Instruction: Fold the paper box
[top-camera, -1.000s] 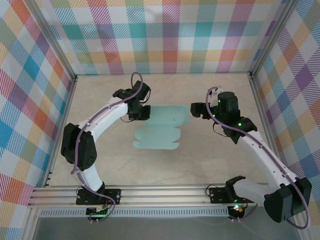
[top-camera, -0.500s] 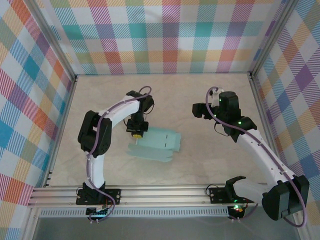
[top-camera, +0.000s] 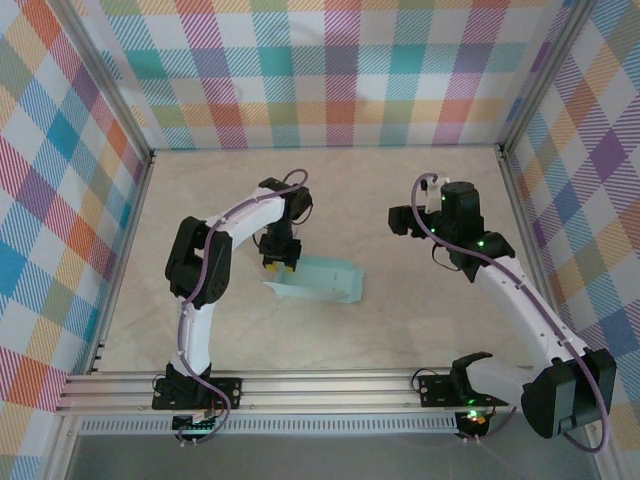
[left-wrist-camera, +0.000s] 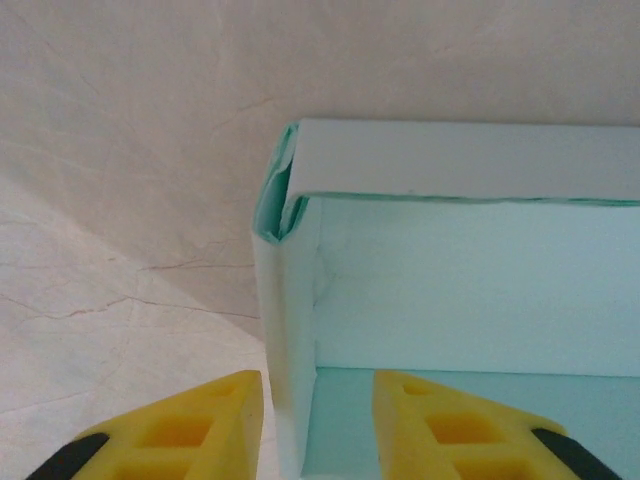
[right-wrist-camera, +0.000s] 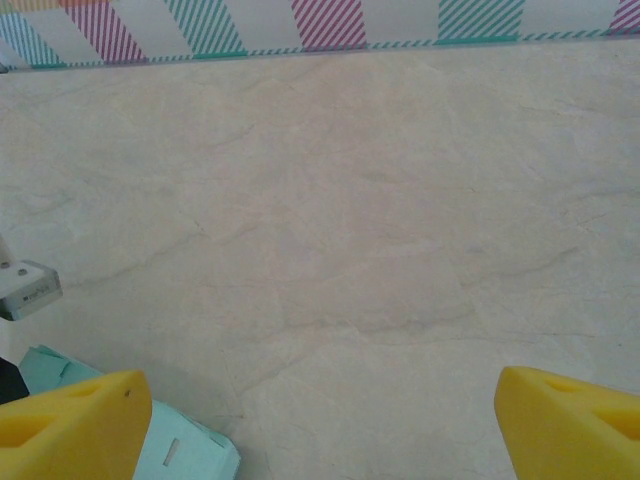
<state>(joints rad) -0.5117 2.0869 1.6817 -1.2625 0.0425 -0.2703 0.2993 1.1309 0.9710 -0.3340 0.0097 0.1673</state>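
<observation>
Table: pale marbled top (top-camera: 420, 330), and the box sits about mid-table, a little left of centre.
Box: mint card (top-camera: 318, 280), half-formed. The far long wall is up, the end wall (left-wrist-camera: 285, 330) at my left claw is up, and the floor is showing.
Long axis: it runs left to right across the table, slightly tilted, with the right end a touch nearer the bases.
Left claw: it's right on the box's left end (top-camera: 279, 264), pointing down. The jaws are parted and straddle that end wall, gripping nothing.
Right claw: jaws spread wide, holding nothing (top-camera: 400, 220). It hangs beyond the box's right end and farther back, well apart from it. Its camera catches just a corner of the card at lower left.
Nearer arm: the left, by far. It's at the box, while the right would have to come in toward the right end.
Fingers: on the left claw, one yellow finger (left-wrist-camera: 190, 430) is outside the wall and the other inside. There's a clear gap on the inside, so no pinch.
Corner: the far left corner (left-wrist-camera: 285, 200) looks creased and not fully tucked.
My read: whatever comes next works along that left-right axis, with the left end covered and the right end open.
</observation>
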